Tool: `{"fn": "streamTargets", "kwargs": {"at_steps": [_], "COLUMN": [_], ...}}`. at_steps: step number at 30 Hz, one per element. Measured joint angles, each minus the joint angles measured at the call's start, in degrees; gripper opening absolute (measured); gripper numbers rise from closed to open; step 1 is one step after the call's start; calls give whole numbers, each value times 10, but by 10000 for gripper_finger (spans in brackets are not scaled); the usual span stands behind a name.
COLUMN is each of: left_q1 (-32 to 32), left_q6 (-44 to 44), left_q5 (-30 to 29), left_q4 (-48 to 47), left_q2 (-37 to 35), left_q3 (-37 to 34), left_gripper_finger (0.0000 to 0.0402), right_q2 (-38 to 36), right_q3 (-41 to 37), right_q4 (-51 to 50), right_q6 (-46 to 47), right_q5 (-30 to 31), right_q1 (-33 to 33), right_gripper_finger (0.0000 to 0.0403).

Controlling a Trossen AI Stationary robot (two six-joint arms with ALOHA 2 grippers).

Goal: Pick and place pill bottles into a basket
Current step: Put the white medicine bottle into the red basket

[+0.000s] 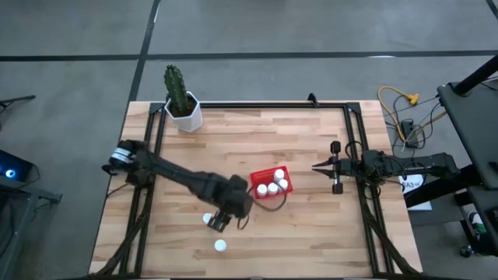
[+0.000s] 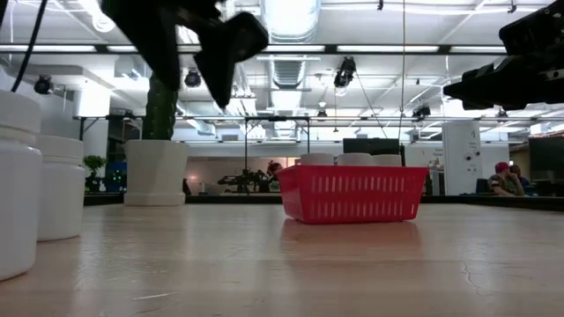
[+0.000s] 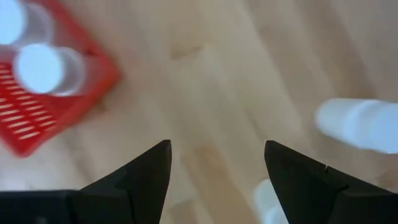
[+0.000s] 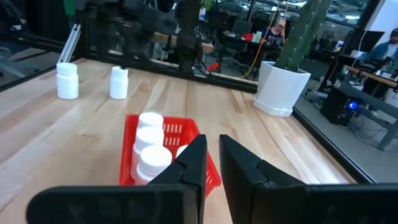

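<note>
The red basket stands right of the table's middle and holds several white pill bottles. Two more bottles stand upright on the table near the front: one right beside my left gripper, the other nearer the front edge. My left gripper is open and empty, above the table just left of the basket; its wrist view shows its fingers spread apart, with the two bottles beyond them. My right gripper is shut and empty, right of the basket.
A white pot with a cactus stands at the table's far left corner. A black frame rail runs along the table's edges. Bare wood lies between the basket and the front edge.
</note>
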Motion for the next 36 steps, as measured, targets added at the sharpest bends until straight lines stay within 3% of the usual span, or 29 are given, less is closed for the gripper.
{"fn": "streamTargets", "kwargs": {"at_steps": [15, 36], "left_q1": [-120, -178], "left_q6": [-75, -87], "left_q5": [0, 5], "left_q4": [9, 53], "left_q2": [-1, 40], "left_q3": [0, 1], "left_gripper_finger": [240, 240], "right_q2": [0, 1], "right_q3": [0, 0], "right_q4": [0, 0], "right_q6": [0, 0], "right_q5": [0, 0], "right_q1": [0, 0], "right_gripper_finger": [34, 34]}}
